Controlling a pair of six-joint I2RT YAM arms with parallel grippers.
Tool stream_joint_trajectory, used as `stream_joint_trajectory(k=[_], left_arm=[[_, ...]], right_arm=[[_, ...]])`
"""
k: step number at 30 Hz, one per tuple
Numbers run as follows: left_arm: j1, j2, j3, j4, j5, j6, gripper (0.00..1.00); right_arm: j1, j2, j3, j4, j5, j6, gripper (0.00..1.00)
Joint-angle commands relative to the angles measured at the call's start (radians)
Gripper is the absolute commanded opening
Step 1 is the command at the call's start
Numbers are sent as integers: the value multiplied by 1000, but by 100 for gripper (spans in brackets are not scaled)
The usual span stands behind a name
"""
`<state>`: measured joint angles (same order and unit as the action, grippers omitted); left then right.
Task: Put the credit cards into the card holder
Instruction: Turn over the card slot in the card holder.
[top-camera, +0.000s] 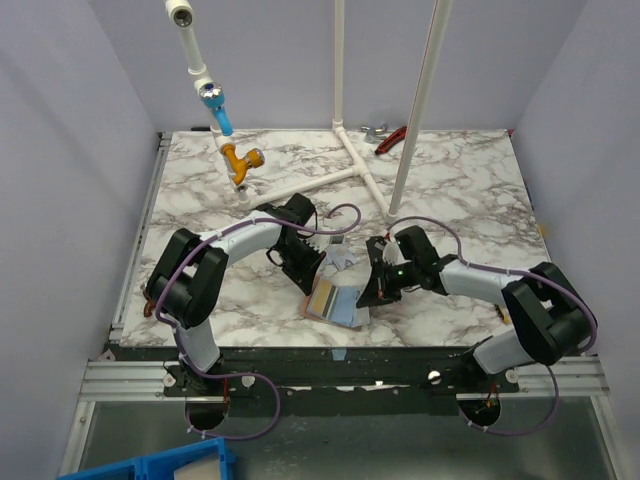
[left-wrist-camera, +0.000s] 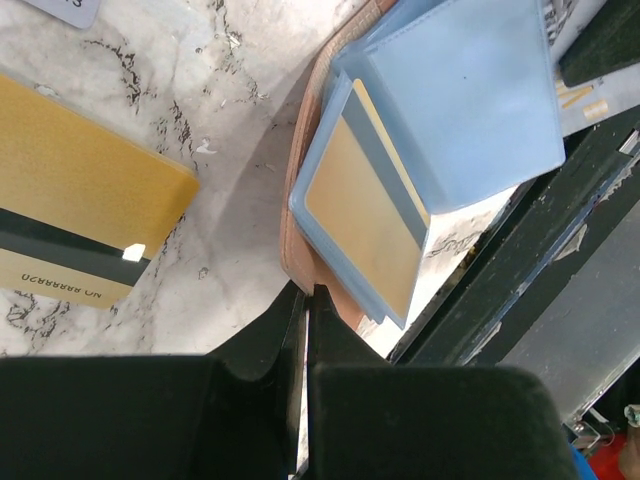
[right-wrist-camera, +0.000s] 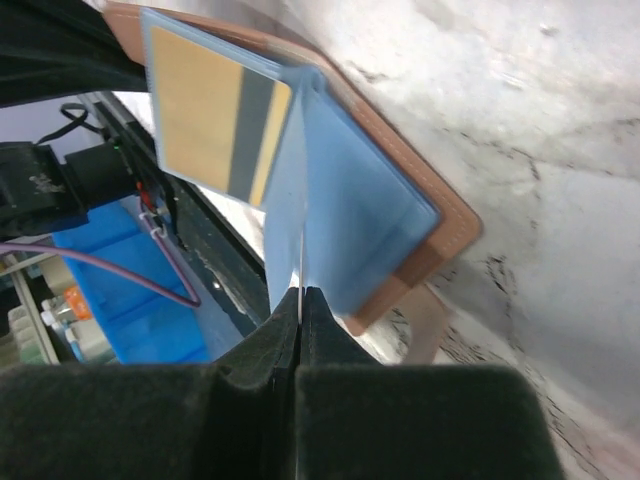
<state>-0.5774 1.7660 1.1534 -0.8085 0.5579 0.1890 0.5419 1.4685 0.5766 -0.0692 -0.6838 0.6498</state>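
The tan card holder (top-camera: 316, 309) lies open near the table's front edge, its pale blue sleeves facing up. One sleeve holds a gold card with a dark stripe (left-wrist-camera: 360, 195), which also shows in the right wrist view (right-wrist-camera: 200, 110). My right gripper (top-camera: 372, 292) (right-wrist-camera: 300, 292) is shut on a light blue sleeve (right-wrist-camera: 285, 220) standing edge-on at the holder (right-wrist-camera: 450, 225). My left gripper (top-camera: 305, 275) (left-wrist-camera: 307, 290) is shut, tips at the holder's tan edge (left-wrist-camera: 300, 150). A second gold striped card (left-wrist-camera: 70, 200) and a silvery-grey card (left-wrist-camera: 60, 8) lie on the marble. The black card is hidden.
A white pipe frame (top-camera: 345, 150) with orange and blue fittings (top-camera: 240, 158) stands at the back, with a red-handled tool (top-camera: 390, 138) behind it. The dark front rail (left-wrist-camera: 540, 250) runs just past the holder. A blue bin (top-camera: 150, 465) sits below the table.
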Motion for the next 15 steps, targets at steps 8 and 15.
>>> stream_joint_trajectory(k=[8, 15], left_arm=[[20, 15, 16, -17, 165, -19, 26], [85, -6, -1, -69, 299, 33, 52]], right_arm=[[36, 93, 86, 147, -87, 71, 1], [44, 155, 63, 203, -90, 87, 1]])
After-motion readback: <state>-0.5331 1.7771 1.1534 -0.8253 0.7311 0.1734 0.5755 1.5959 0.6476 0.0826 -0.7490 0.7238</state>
